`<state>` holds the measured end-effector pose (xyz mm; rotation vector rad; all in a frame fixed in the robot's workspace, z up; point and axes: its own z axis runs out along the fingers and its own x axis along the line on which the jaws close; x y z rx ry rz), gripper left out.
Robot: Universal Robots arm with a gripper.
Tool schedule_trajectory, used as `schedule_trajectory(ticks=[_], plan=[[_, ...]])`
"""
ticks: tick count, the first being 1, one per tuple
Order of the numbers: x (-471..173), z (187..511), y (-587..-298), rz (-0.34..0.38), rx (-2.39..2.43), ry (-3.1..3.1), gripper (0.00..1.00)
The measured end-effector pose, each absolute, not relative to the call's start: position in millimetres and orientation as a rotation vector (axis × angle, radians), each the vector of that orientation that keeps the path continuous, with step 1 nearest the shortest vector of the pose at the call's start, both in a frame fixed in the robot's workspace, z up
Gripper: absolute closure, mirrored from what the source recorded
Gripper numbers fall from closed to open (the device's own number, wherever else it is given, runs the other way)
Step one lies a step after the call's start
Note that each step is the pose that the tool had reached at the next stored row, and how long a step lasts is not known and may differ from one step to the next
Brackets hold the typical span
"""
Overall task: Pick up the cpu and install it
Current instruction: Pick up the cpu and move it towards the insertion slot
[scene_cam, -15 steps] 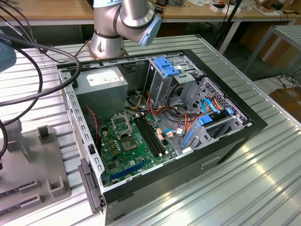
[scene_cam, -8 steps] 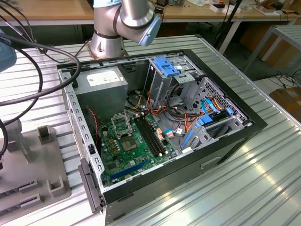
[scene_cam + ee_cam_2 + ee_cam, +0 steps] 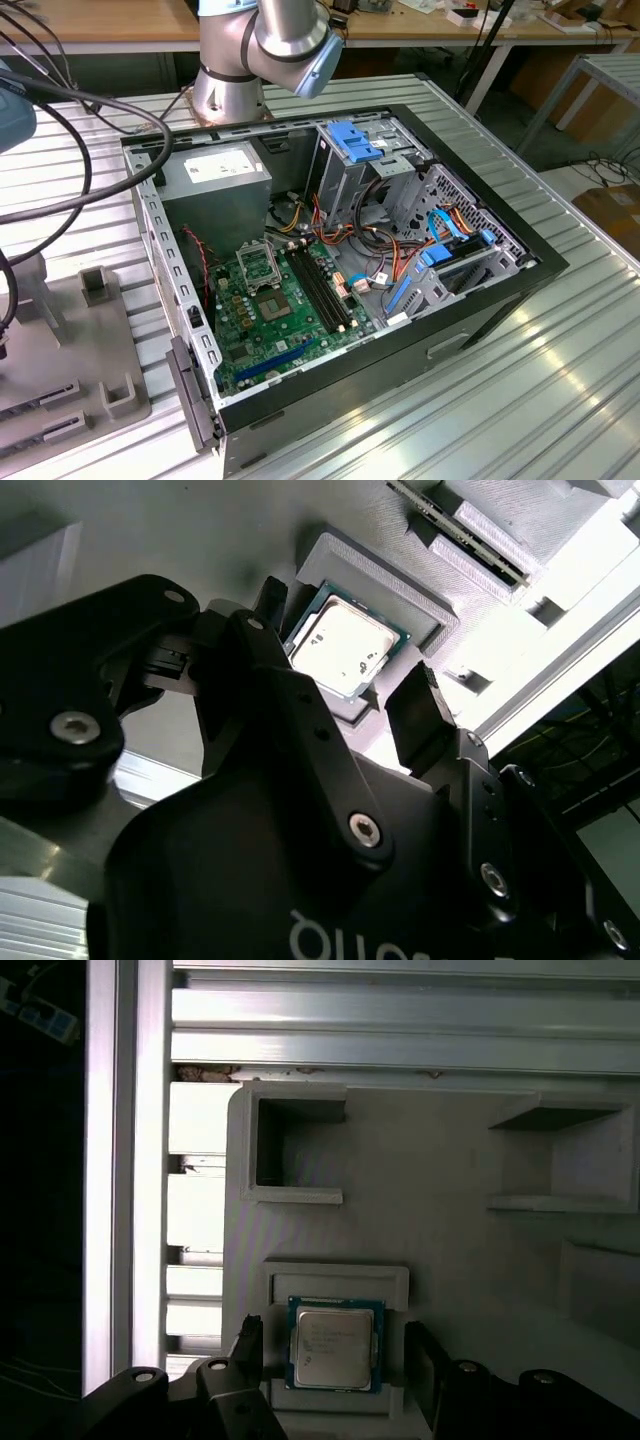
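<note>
The cpu (image 3: 333,1345) (image 3: 345,645), a small square chip with a dull metal top and green edge, lies flat in a grey holder (image 3: 335,1278) (image 3: 385,575). In both wrist views my gripper (image 3: 334,1340) (image 3: 345,650) hangs above it, open. One black finger (image 3: 248,1345) stands on one side of the chip and the other finger (image 3: 420,1355) on the opposite side, both clear of it. In the exterior view, the green motherboard (image 3: 290,325) lies inside the opened computer case (image 3: 400,330). Its socket (image 3: 272,300) sits beside a raised metal frame (image 3: 256,262).
The arm's base (image 3: 230,80) stands behind the case on the slatted metal table (image 3: 520,400). A grey fixture plate (image 3: 90,340) with raised blocks (image 3: 295,1150) lies at the exterior view's left. Cables (image 3: 60,150) hang above it. A drive cage (image 3: 360,150) and wiring crowd the case.
</note>
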<state>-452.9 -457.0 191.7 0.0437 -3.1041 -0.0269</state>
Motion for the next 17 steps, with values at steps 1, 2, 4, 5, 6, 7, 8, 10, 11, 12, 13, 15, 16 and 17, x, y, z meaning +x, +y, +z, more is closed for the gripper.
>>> schedule_trajectory(ticks=[1, 2, 4, 5, 6, 7, 8, 10, 11, 12, 13, 15, 16, 17], plan=[[-452.8, 191.7, -457.0, -0.027, 0.044, -3.104, 0.34], [-452.8, 191.7, -457.0, -0.026, 0.044, -3.104, 0.40], [-452.7, 191.7, -457.0, -0.025, 0.044, -3.104, 0.40], [-452.7, 191.7, -457.0, -0.025, 0.044, -3.104, 0.47], [-452.7, 191.7, -457.0, -0.024, 0.044, -3.104, 0.47], [-452.7, 191.7, -457.0, -0.024, 0.044, -3.104, 0.47], [-452.7, 191.7, -457.0, -0.022, 0.044, -3.104, 0.47], [-452.7, 191.7, -456.9, -0.022, 0.044, -3.104, 0.47], [-452.7, 191.7, -456.9, -0.021, 0.044, -3.104, 0.47], [-452.7, 191.7, -456.8, -0.021, 0.044, -3.104, 0.47], [-452.7, 191.9, -456.8, -0.021, 0.044, -3.104, 0.47], [-452.6, 192.2, -456.7, -0.021, 0.044, -3.104, 0.47], [-452.5, 192.6, -456.6, -0.020, 0.044, -3.104, 0.47], [-452.5, 192.6, -456.6, -0.021, 0.044, -3.104, 0.47]])
